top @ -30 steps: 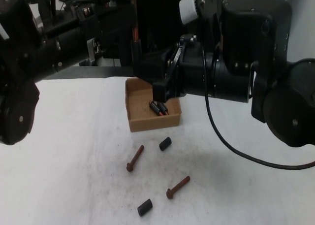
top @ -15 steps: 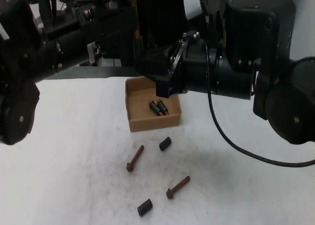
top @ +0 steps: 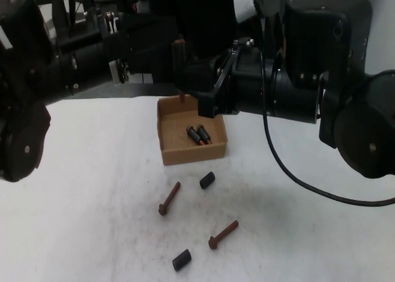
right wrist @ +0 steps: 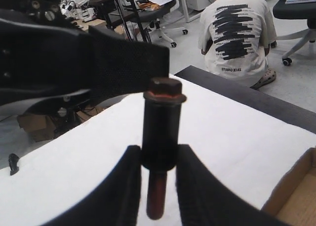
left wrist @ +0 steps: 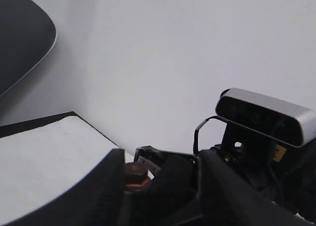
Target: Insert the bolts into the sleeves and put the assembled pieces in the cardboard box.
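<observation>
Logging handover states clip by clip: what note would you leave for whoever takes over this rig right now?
Right gripper: shut on a copper-brown bolt seated in a black cylindrical sleeve, held upright by the far edge of the brown cardboard box.
Left gripper: close beside that bolt's head; open or shut unclear.
Done: two assembled pieces lie in the box.
Left: box the held piece, then pair the two loose bolts with the two loose sleeves on the white bench.
</observation>
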{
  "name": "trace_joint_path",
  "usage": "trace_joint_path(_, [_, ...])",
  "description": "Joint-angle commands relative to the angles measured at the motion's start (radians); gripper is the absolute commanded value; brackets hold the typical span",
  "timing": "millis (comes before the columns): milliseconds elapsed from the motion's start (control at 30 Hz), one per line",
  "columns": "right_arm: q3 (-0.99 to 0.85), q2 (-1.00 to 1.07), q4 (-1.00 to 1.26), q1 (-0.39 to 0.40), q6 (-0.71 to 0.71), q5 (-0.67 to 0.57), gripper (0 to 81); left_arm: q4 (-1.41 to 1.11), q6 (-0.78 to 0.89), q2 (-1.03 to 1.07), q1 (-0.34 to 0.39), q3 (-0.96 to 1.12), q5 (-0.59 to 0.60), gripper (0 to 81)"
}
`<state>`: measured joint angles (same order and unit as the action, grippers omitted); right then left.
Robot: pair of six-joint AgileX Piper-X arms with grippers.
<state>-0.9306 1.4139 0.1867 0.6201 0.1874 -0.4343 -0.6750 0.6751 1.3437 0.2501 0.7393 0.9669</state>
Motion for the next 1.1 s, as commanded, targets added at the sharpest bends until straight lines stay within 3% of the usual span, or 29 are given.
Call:
trace_joint_path(0, [-0.016,-0.004,0.014,-0.003,0.004,-0.014,0.8,0.006,0.006,-0.004,-0.001,0.012,0.014,44.2])
trace_joint_path(300, [-0.016,-0.004,0.012,-0.014,0.013,-0.014,0.8,0.005,0.006,-0.004,-0.005,0.012,0.014,44.2])
trace_joint_path(500, [-0.03,-0.004,-0.041,-0.067,0.025,-0.014,0.8,0.005,0.033,-0.004,-0.057,0.012,0.029,44.2])
trace_joint_path(733, [-0.133,0.016,-0.31,-0.113,-0.196,0.003,0.8,0.044,0.021,-0.004,-0.075,0.012,0.113,44.2])
trace_joint_path(1067, [-0.302,0.16,-0.464,-0.153,-0.219,0.015,0.8,0.448,-0.247,-0.037,-0.121,0.012,0.064,44.2])
